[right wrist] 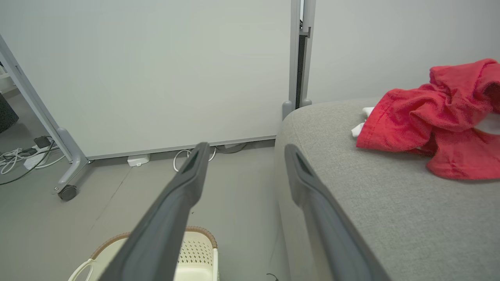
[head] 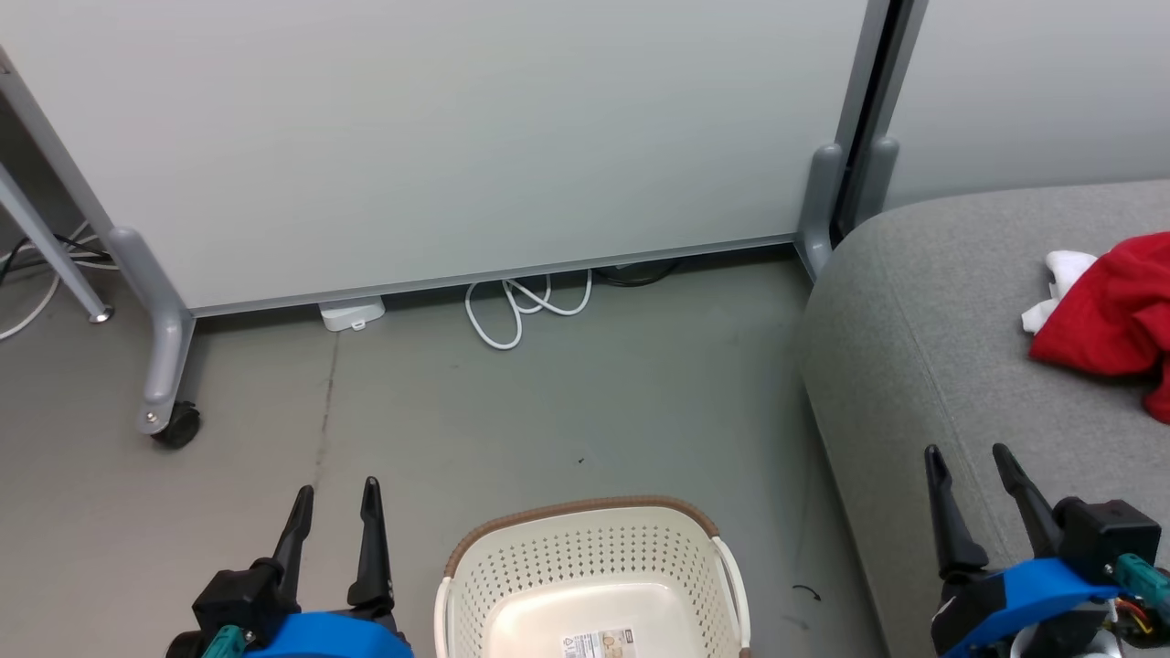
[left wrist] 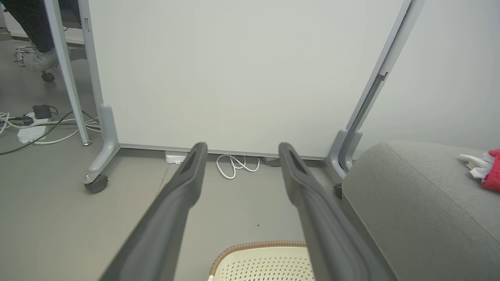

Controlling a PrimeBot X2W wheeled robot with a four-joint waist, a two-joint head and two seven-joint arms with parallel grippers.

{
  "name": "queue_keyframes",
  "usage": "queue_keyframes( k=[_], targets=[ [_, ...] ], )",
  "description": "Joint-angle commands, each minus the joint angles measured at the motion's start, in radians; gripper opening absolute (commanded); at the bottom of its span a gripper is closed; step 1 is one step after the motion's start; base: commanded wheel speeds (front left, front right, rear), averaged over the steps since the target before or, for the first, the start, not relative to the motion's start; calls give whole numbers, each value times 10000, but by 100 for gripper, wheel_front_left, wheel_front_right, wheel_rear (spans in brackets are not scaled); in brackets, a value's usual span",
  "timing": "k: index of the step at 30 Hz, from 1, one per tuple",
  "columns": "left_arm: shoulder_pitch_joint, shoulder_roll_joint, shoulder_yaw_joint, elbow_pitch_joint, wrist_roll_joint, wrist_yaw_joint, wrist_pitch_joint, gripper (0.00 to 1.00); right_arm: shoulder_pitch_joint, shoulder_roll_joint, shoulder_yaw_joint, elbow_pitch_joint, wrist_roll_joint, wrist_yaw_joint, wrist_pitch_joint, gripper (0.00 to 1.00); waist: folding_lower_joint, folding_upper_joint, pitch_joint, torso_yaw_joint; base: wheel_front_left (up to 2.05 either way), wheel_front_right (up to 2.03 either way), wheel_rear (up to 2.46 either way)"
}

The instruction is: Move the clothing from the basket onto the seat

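Red fabric clothing (head: 1111, 306), edge-cropped, on grey upholstered seat (head: 914, 366); cream perforated basket (head: 585, 553), bottom cropped; left gripper (head: 337, 486), right gripper (head: 966, 450): jaws apart, empty.

Grey floor (head: 585, 411) bears the basket (head: 594, 557) just left of the sofa (head: 914, 366); a white cable (head: 530, 306) lies farther left; red clothing (head: 1111, 315) rests on the sofa.
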Motion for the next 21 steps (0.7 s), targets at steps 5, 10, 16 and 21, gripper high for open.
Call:
queue_keyframes(
  k=[5,10,16,21],
  targets=[
    [39,-5,311,225,133,-70,-47,100,528,86,184,-447,-145,5,269,100,2,-1,-199,261,0,0,0],
    [55,-13,488,387,245,-154,-46,100,734,115,359,-649,-18,5,418,100,2,-1,-225,397,0,0,0],
    [32,-31,576,498,327,-250,-47,100,811,115,497,-693,142,5,491,100,2,-1,-174,457,0,0,0],
    [-12,-39,606,550,353,-315,-48,100,788,115,517,-635,199,5,462,100,2,-1,-131,447,0,0,0]
  ],
)
